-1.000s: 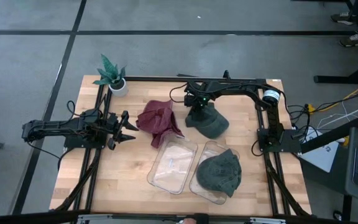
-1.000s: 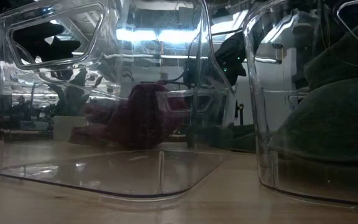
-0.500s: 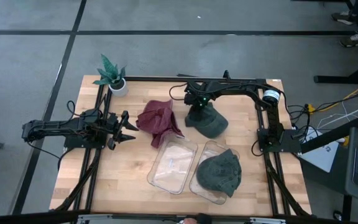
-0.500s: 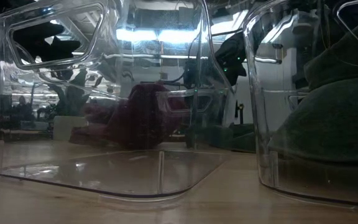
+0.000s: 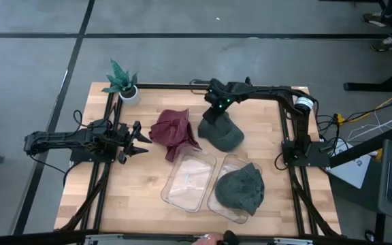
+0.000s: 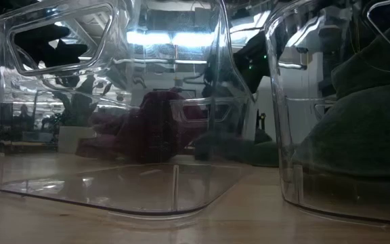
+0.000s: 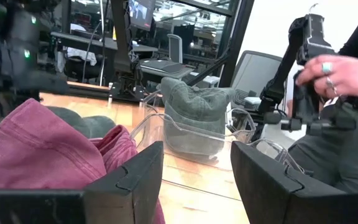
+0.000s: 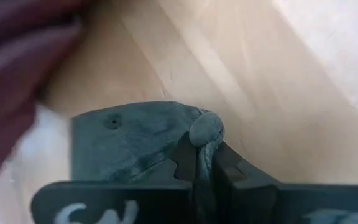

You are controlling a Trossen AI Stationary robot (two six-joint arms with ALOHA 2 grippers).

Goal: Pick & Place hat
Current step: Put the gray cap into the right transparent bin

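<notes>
While the right gripper (image 8: 205, 163) pinches cloth, the left gripper (image 5: 139, 139) waits with fingers apart.
Dark green fabric cap (image 5: 220, 133) directly under right gripper, edge clamped between closed fingers; crumpled maroon cloth hat (image 5: 173, 131) beside it.

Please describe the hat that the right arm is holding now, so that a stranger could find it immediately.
On the wooden table, look at the far half, right of the dark red hat. There lies a dark green cap, pinched by the right tool. Unlike the other green hat, it is not inside a clear bin.
</notes>
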